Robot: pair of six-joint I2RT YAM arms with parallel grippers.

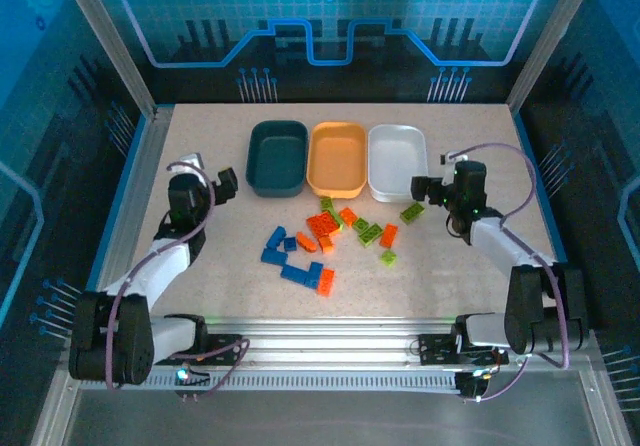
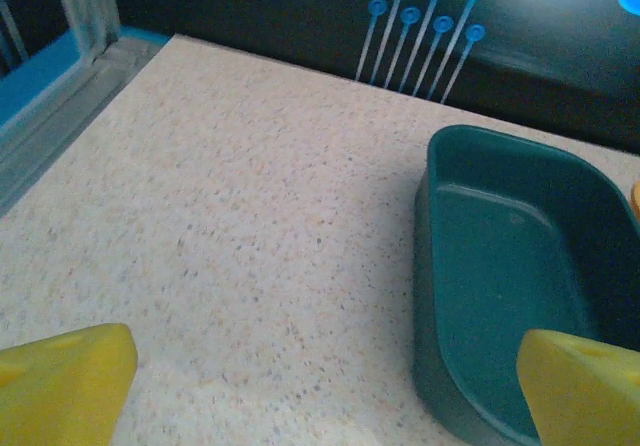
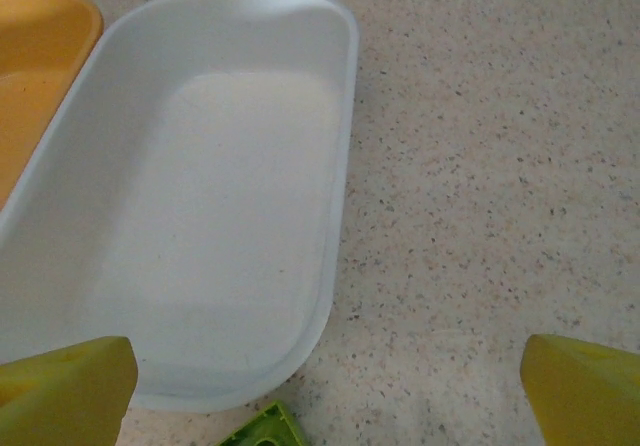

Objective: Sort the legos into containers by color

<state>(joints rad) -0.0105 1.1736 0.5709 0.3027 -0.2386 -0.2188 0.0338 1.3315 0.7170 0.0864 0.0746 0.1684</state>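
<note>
I see three smooth, rounded plastic tubs side by side near the far edge of the speckled counter [image 1: 200, 266]: teal tub [image 1: 277, 156], orange tub [image 1: 337, 158], white tub [image 1: 397, 161]. Each long axis runs near to far. The studded legos [image 1: 330, 236] lie scattered mid-counter, pointing all ways. Left hand [image 1: 222, 180]: fingers wide apart, holding nothing, beside the teal tub. Right hand [image 1: 420, 188]: fingers wide apart, holding nothing, at the white tub's near end. A green brick [image 3: 262, 428] lies just beside that end.
</note>
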